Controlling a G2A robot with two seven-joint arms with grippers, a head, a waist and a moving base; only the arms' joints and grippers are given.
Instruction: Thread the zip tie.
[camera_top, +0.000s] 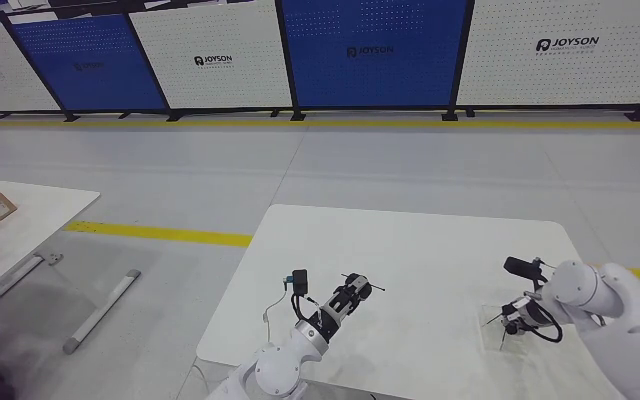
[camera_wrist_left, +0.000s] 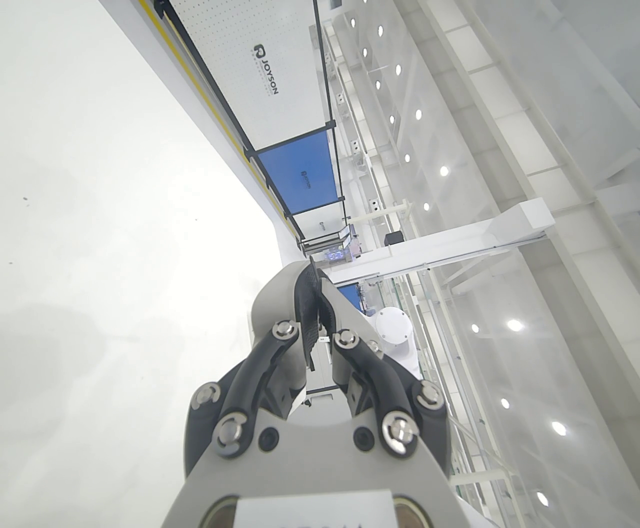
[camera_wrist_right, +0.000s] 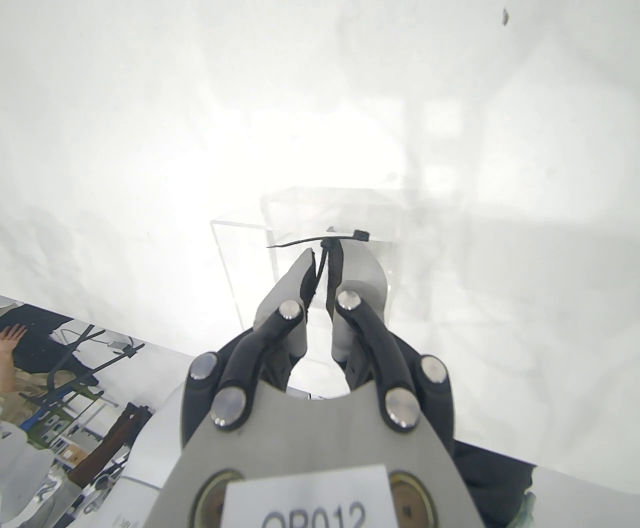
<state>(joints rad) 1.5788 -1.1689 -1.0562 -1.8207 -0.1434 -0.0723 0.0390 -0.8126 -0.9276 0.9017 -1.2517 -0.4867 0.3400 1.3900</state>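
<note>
Two closed grippers: my left gripper (camera_top: 358, 288) pinches a black zip tie (camera_top: 375, 287) crosswise over the table (camera_top: 420, 240). My right gripper (camera_wrist_right: 325, 255) nips a second tie (camera_wrist_right: 327, 244) above the clear box (camera_wrist_right: 245, 265). I'd feed tail into head slowly and squarely, without twisting.

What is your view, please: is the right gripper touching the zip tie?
Touching: the right wrist view shows the right gripper clamped on the zip tie.

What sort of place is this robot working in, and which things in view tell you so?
Probably an industrial hall or robot test bay: blue and white pegboard partitions fence the area, a yellow line marks the floor, and rows of ceiling lights sit high overhead.
</note>
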